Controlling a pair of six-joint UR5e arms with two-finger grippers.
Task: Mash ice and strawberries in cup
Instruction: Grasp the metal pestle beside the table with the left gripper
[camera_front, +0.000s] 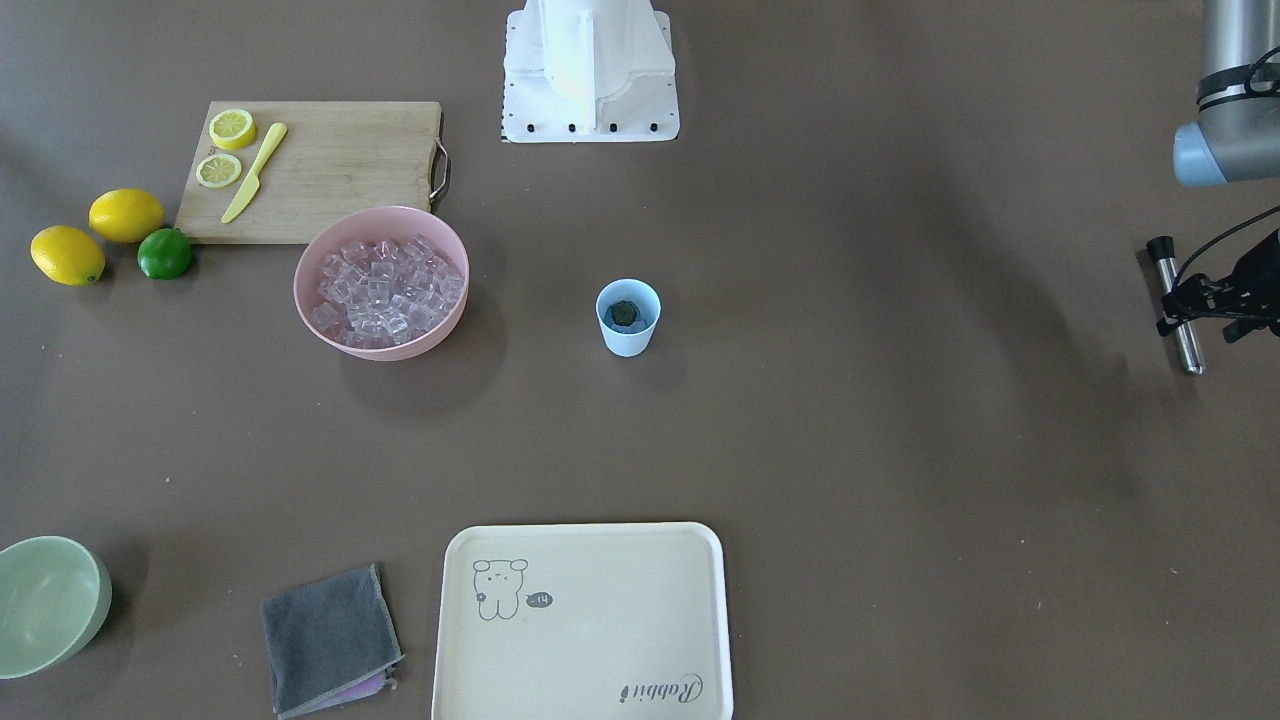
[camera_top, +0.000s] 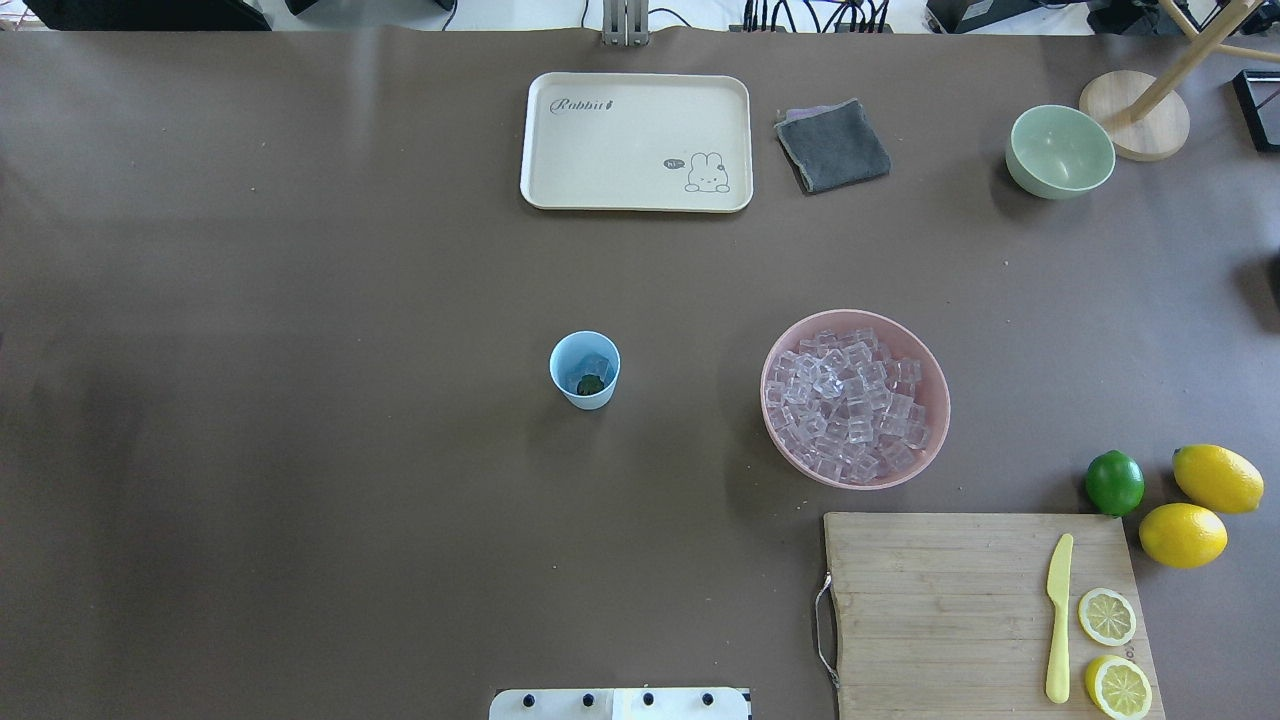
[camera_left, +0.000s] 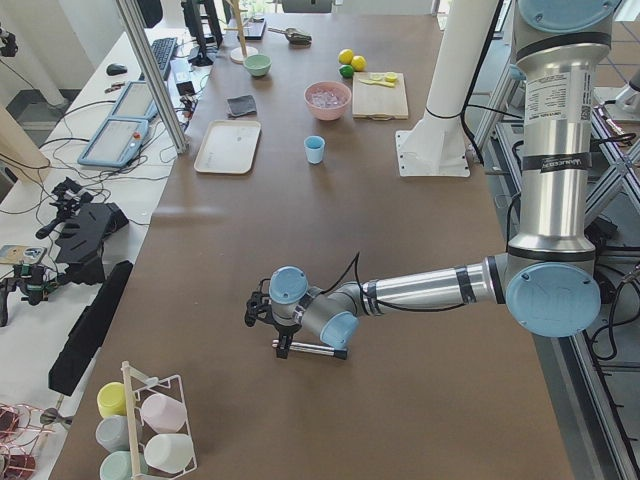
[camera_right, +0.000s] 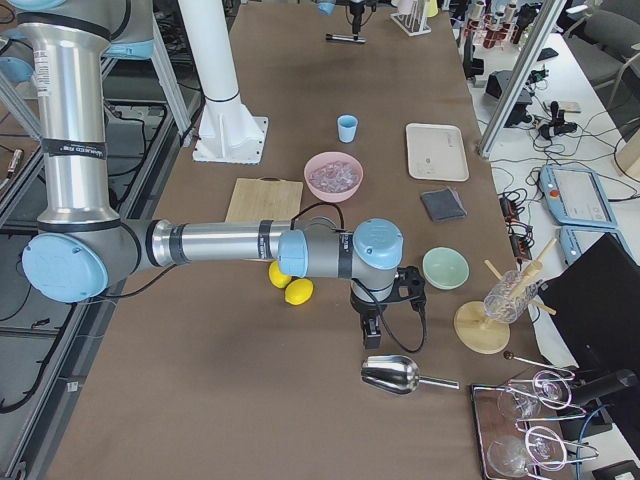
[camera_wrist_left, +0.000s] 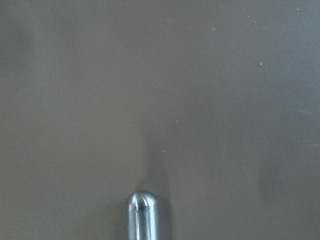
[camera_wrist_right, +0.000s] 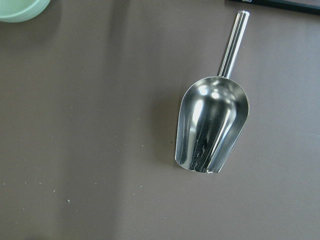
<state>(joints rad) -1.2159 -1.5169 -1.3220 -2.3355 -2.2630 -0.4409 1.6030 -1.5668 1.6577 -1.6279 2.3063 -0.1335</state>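
The light blue cup stands mid-table. Inside it lies a strawberry, only its dark green top showing, beside a piece of ice. More ice is heaped in the pink bowl. Far off to the cup's side, my left gripper straddles a steel muddler rod low over the table; I cannot tell whether the fingers press on it. The rod's rounded tip fills the bottom of the left wrist view. My right gripper hovers above a steel scoop lying on the table; its state is unclear.
A cutting board carries a yellow knife and lemon pieces, with whole lemons and a lime beside it. A cream tray, grey cloth and pale green bowl line the far edge. A mug rack stands near the left arm.
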